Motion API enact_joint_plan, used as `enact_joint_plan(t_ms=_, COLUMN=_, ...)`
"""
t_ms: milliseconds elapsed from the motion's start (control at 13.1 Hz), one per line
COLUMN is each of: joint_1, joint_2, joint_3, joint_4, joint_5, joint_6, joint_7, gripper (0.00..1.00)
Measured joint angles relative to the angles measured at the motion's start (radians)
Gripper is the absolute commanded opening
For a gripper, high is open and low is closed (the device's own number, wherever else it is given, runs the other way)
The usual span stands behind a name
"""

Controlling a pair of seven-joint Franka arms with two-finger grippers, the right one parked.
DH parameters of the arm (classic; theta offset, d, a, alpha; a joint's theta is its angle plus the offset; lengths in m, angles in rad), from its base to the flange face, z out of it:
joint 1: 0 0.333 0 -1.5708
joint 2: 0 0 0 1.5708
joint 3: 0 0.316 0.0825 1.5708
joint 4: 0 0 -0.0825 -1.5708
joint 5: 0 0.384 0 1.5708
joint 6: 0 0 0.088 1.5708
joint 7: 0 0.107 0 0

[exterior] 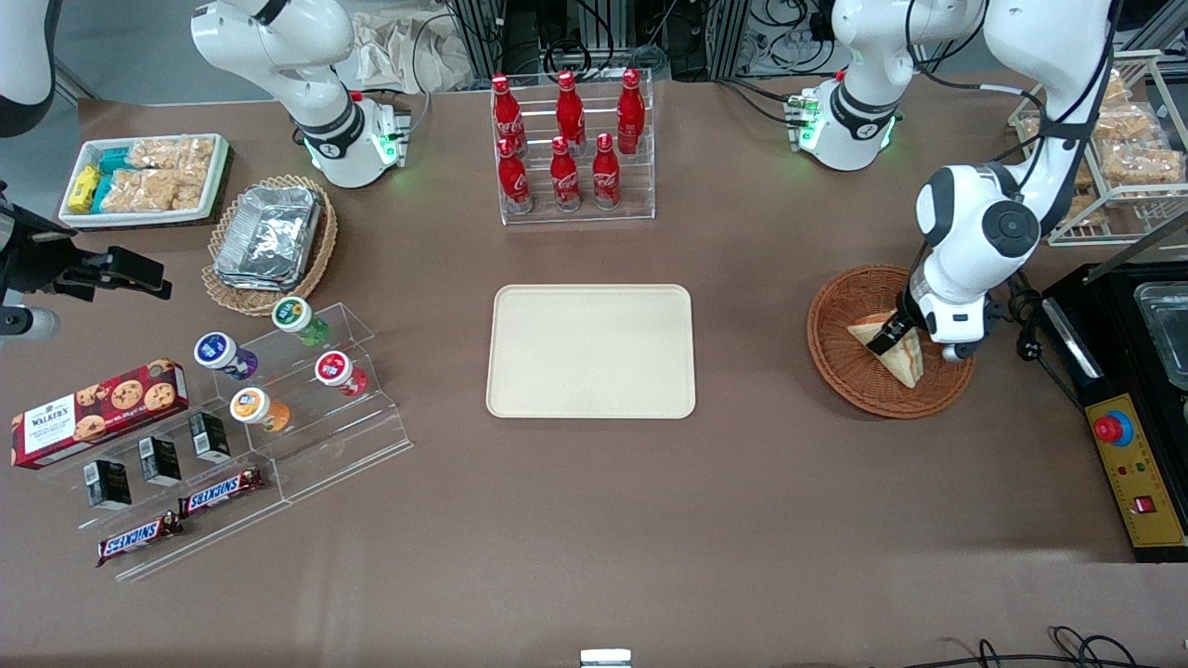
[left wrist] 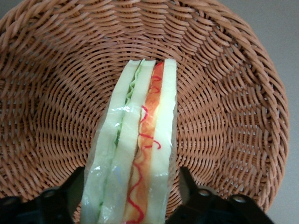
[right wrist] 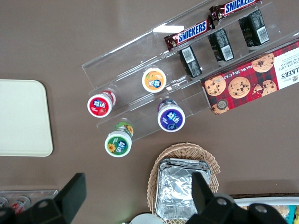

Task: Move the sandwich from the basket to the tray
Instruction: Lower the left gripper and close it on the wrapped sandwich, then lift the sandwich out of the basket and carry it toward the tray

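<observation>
The sandwich [exterior: 898,360], a pale wedge in clear wrap with red-orange filling at its cut edge [left wrist: 140,140], lies in the round reddish-brown wicker basket [exterior: 838,320] toward the working arm's end of the table. My left gripper [exterior: 888,344] is down inside the basket [left wrist: 56,93], open. Its black fingers [left wrist: 77,189] stand on either side of the sandwich, one against the wrap and the other a sliver off it. The sandwich rests on the basket floor. The beige tray [exterior: 591,351] lies flat at mid-table with nothing on it, and its corner shows in the right wrist view [right wrist: 21,116].
A clear rack of red cola bottles [exterior: 568,139] stands farther from the front camera than the tray. A black control box with a red button [exterior: 1114,429] lies beside the basket. A tan basket of foil containers [exterior: 269,237] and snack shelves [exterior: 251,408] are toward the parked arm's end.
</observation>
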Motion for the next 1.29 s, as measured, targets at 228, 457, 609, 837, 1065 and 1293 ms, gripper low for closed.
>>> enact_joint_plan(t_ms=228, joint_1=-0.001, joint_2=0.0, joint_3=-0.001, joint_4=0.005, joint_5=0.0, joint_6=0.002, joint_7=0.0, gripper=0.0)
enact_joint_plan(t_ms=457, joint_1=-0.004, joint_2=-0.004, joint_3=-0.001, joint_4=0.009, joint_5=0.0, joint_6=-0.003, joint_7=0.0, gripper=0.0)
enact_joint_plan(t_ms=609, joint_1=-0.006, joint_2=-0.034, joint_3=-0.002, joint_4=0.047, joint_5=0.015, joint_6=-0.111, joint_7=0.031, gripper=0.0)
enact_joint_plan(t_ms=837, joint_1=-0.007, joint_2=-0.123, joint_3=-0.003, joint_4=0.208, joint_5=0.019, joint_6=-0.46, joint_7=0.184, gripper=0.0)
enact_joint_plan(t_ms=1065, joint_1=-0.007, joint_2=-0.163, joint_3=-0.005, joint_4=0.461, joint_5=0.019, joint_6=-0.804, joint_7=0.297, gripper=0.0)
enact_joint_plan(t_ms=1293, joint_1=-0.011, joint_2=-0.164, joint_3=-0.084, joint_4=0.674, joint_5=0.019, joint_6=-0.971, joint_7=0.334, gripper=0.01)
